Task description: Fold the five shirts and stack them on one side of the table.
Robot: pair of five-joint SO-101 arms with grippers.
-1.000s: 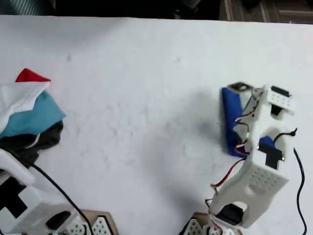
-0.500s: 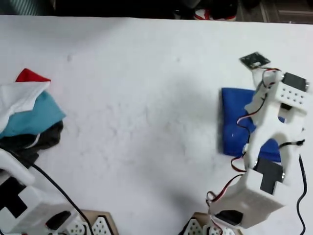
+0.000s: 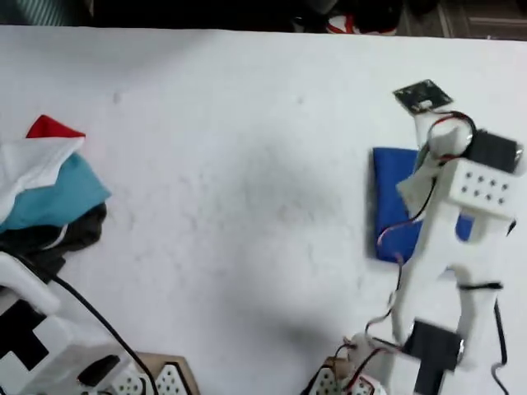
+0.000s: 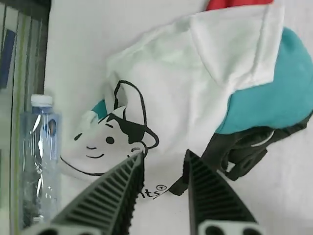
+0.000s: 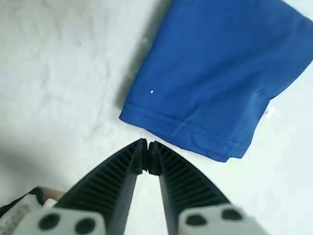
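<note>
A folded blue shirt (image 3: pixel 392 206) lies flat on the right side of the white table (image 3: pixel 230 164), partly under my right arm (image 3: pixel 461 189). In the right wrist view my right gripper (image 5: pixel 146 145) is shut with nothing in it, hovering just off the hem of the blue shirt (image 5: pixel 220 73). At the left edge sits a loose pile: a white printed shirt (image 4: pixel 195 83) on top, a teal shirt (image 3: pixel 53 197), a red shirt (image 3: pixel 51 127) and a black shirt (image 3: pixel 66 234). My left gripper (image 4: pixel 163 157) hangs open above the white shirt's print.
A clear water bottle (image 4: pixel 41 161) stands off the table's edge beside the pile. The left arm's base and its black cable (image 3: pixel 90 317) occupy the near left corner. Between the pile and the blue shirt the white tabletop is bare.
My right arm has risen and stretched toward the far edge, off the blue shirt. The shirt, partly hidden under the arm before, still lies folded and flat. The left arm stayed still.
</note>
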